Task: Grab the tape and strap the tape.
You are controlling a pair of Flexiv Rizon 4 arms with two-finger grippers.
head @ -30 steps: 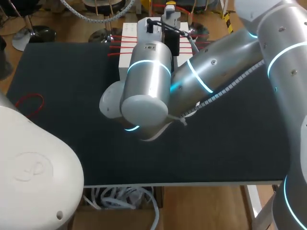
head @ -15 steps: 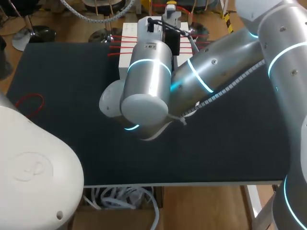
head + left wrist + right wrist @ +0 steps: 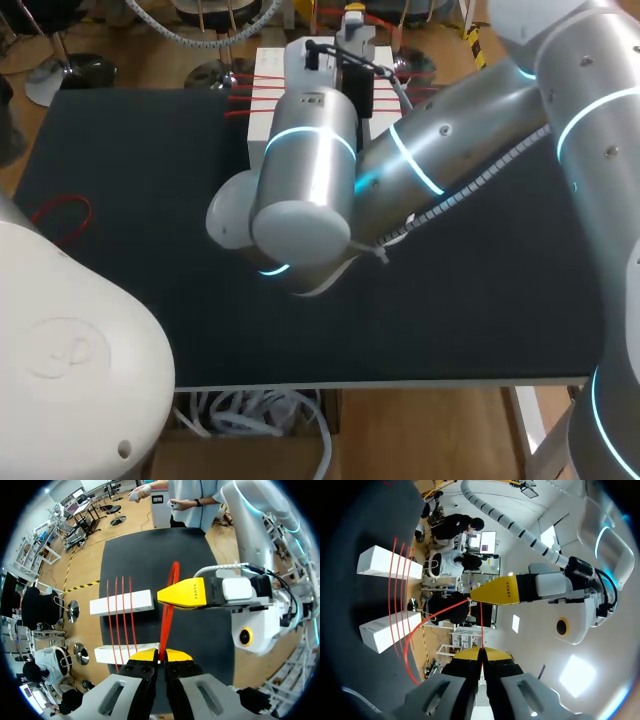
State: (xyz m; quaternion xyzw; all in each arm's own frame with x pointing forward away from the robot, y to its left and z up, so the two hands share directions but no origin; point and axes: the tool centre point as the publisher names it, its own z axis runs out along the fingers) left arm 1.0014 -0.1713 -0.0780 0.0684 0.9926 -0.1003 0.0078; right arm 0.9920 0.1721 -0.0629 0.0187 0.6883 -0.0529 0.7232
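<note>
In the left wrist view my left gripper (image 3: 160, 655) is shut on one end of a red tape loop (image 3: 165, 625). The loop runs ahead to my right gripper (image 3: 172, 594), whose yellow tips meet on it. In the right wrist view my right gripper (image 3: 481, 653) is shut on the same tape loop (image 3: 435, 616), with my left gripper (image 3: 487, 592) just ahead. Beside them lie two white blocks (image 3: 121, 601) (image 3: 117, 654) with four red tapes (image 3: 117, 620) stretched across. In the head view my right arm (image 3: 420, 160) hides most of this at the table's far edge.
A loose red tape loop (image 3: 62, 215) lies on the black table (image 3: 140, 200) at the left edge. The white blocks (image 3: 268, 95) sit at the far middle. My left arm's white housing (image 3: 70, 360) fills the near left corner.
</note>
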